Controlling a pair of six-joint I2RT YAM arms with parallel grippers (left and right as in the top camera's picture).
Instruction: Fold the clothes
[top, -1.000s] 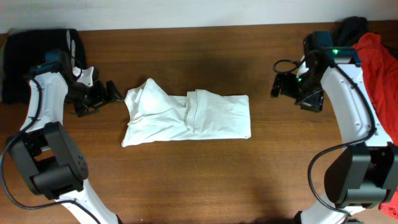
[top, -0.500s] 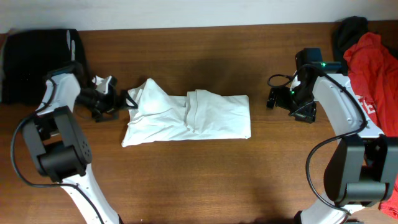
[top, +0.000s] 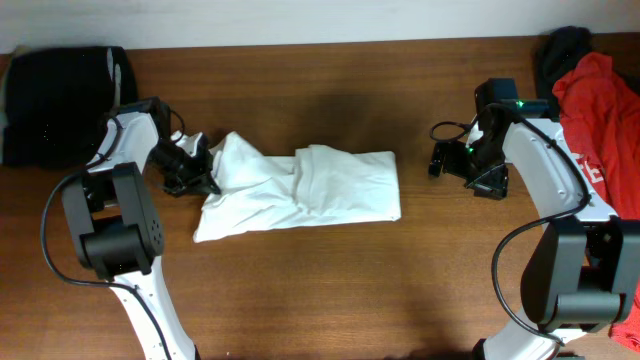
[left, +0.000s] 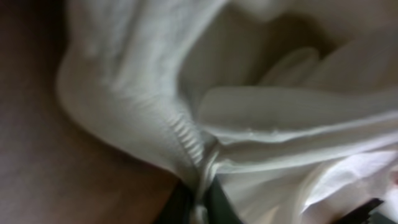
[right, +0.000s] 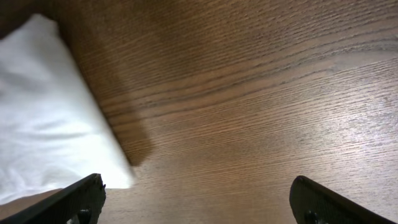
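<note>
- Brown wood-grain table (top: 300, 290) is seen from overhead, with both arms reaching in from the sides.
- White T-shirt (top: 320, 185) is laid across the table's middle, partly folded into a rough long band, rumpled and bunched at its left end.
- Left gripper (top: 200, 175) is placed at that bunched left end, touching the cloth.
- In the left wrist view, the left gripper (left: 199, 208) is closed nearly all the way, with a pinch of the white T-shirt (left: 249, 112) caught between the dark fingers (left: 171, 208).
- Right gripper (top: 437, 160) is held just off the shirt's right edge, apart from it, with bare wood between.
- In the right wrist view, the right gripper (right: 199, 205) is spread wide and nothing is held; only the two black fingertips (right: 81, 199) are shown at the bottom corners.
- One white T-shirt (right: 50, 124) corner is shown at left in that view, flat and smooth, lying on the table (right: 249, 93).
- Shown only by the left wrist view: a ribbed seam (left: 186, 134) and soft layered folds; the picture is blurred.
- Shown only from overhead: a black garment (top: 55, 100) at the far left corner, a red garment (top: 600, 110) heaped at the right edge, and a dark garment (top: 565, 45) behind it.
</note>
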